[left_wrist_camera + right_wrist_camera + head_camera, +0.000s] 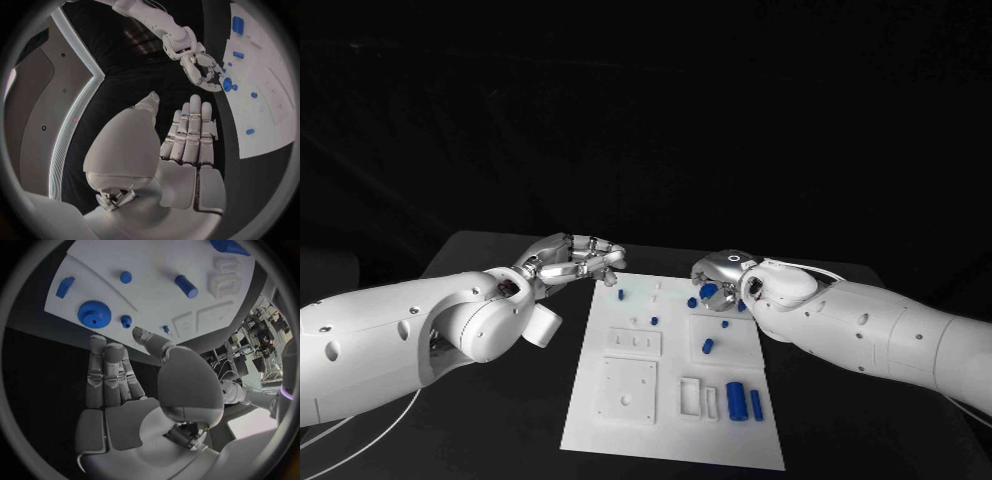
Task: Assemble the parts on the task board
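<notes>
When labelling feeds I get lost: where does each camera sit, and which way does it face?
Head view: on the robot's head, looking down at the white rectangular task board; both white arms show, with the left hand and right hand.
Left wrist view: behind the left hand, facing the right hand across the board.
Right wrist view: behind the right hand, facing the board.
Shared: both wrist views show the round blue toothed gear.

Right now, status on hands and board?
Left hand open, off board. Right hand open over blue gear. Board unobstructed.
</notes>
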